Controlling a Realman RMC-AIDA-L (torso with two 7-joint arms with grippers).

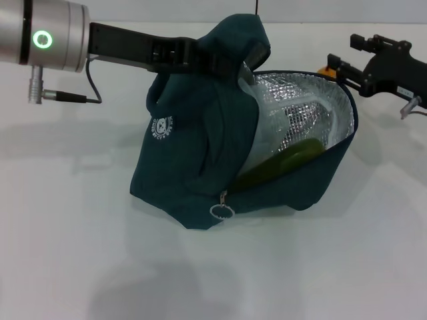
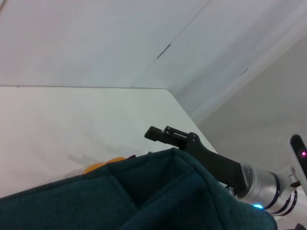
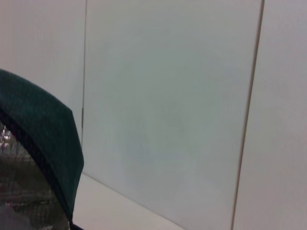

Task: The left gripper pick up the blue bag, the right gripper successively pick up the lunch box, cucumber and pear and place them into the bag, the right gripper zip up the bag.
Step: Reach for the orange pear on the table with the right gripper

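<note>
The blue bag [image 1: 193, 160] lies on its side on the white table, its foil-lined mouth [image 1: 300, 100] open toward the right. My left gripper [image 1: 200, 57] is shut on the bag's top fabric and holds it raised. Inside, the dark green cucumber [image 1: 293, 157] lies along the lower lining. Above it a faint clear shape [image 1: 303, 115] looks like the lunch box. An orange sliver of the pear [image 1: 325, 69] shows behind the bag's far rim, and again as the pear [image 2: 101, 166] in the left wrist view. My right gripper [image 1: 343, 53] hovers open just beside it, one finger [image 2: 168, 134] showing over the bag's edge.
The zip's metal ring pull [image 1: 221, 211] hangs at the bag's near lower edge. The right wrist view shows only the bag's rim [image 3: 43, 129], a strip of foil lining and a pale wall. White table [image 1: 80, 267] spreads in front and to the left.
</note>
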